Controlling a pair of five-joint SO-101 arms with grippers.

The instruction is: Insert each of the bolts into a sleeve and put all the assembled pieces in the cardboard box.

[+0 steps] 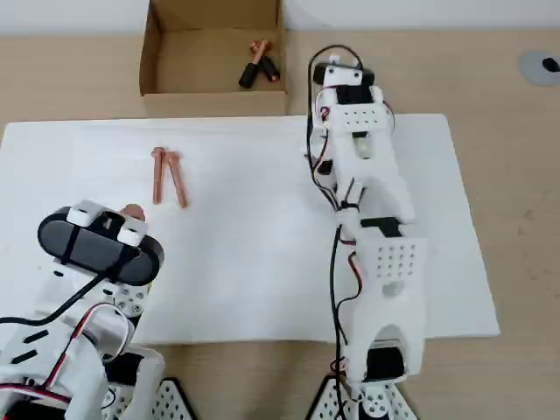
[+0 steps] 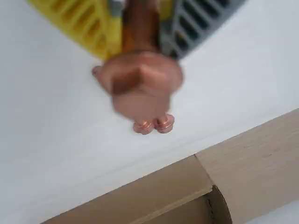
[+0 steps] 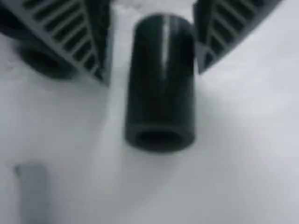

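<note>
Gripping a copper bolt (image 2: 140, 79) by its shank, the left gripper (image 2: 140, 28) hung over the white mat (image 1: 262, 219). The right gripper (image 3: 152, 70) straddled a black sleeve (image 3: 161, 102) on the mat, jaws apart. Likely next came clamping the sleeve, then aligning bolt and bore.
</note>
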